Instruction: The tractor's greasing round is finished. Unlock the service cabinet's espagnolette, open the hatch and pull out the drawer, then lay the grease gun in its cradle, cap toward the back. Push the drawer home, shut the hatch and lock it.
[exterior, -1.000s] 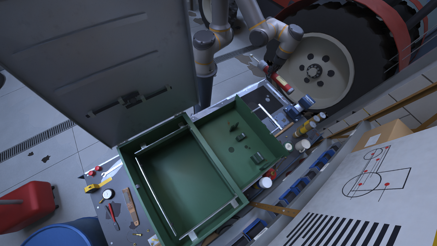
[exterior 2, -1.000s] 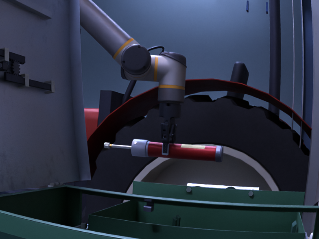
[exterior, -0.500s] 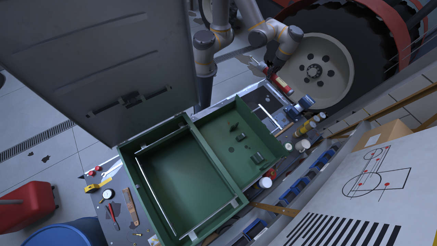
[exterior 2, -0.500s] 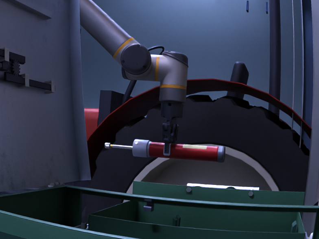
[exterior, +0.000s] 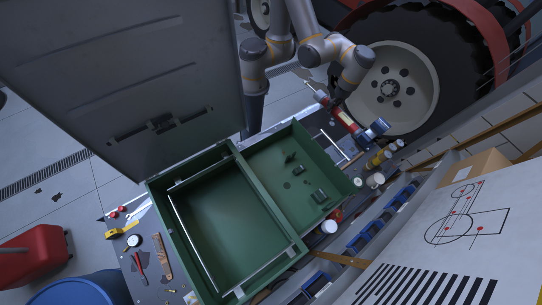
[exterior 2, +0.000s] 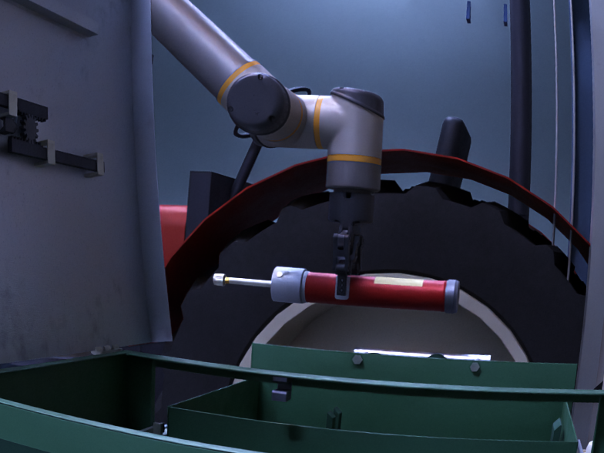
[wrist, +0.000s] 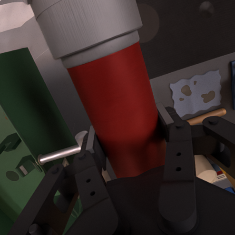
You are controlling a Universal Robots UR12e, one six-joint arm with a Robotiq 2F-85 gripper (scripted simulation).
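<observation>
My gripper [exterior: 333,103] [exterior 2: 343,284] [wrist: 128,140] hangs in front of the tractor wheel, clamped around the red barrel of the grease gun [exterior: 341,115] [exterior 2: 353,289] [wrist: 116,104], which lies level in the air above and beyond the drawer's front wall. The gun's grey cap and thin rod point toward the arm's base. The green drawer [exterior: 299,170] [exterior 2: 373,412] is pulled out of the cabinet [exterior: 223,224]. Small cradle blocks [exterior: 299,169] sit on its floor. The grey hatch [exterior: 117,76] stands raised, its espagnolette bar [exterior: 161,124] on the inner face.
The drawer's front wall and steel pull handle [exterior: 335,145] [wrist: 59,152] lie just below the gun. A blue vise [exterior: 373,131], cartridges [exterior: 383,154] and a mug [exterior: 375,180] crowd the bench beside it. The tractor wheel [exterior: 398,83] rises behind.
</observation>
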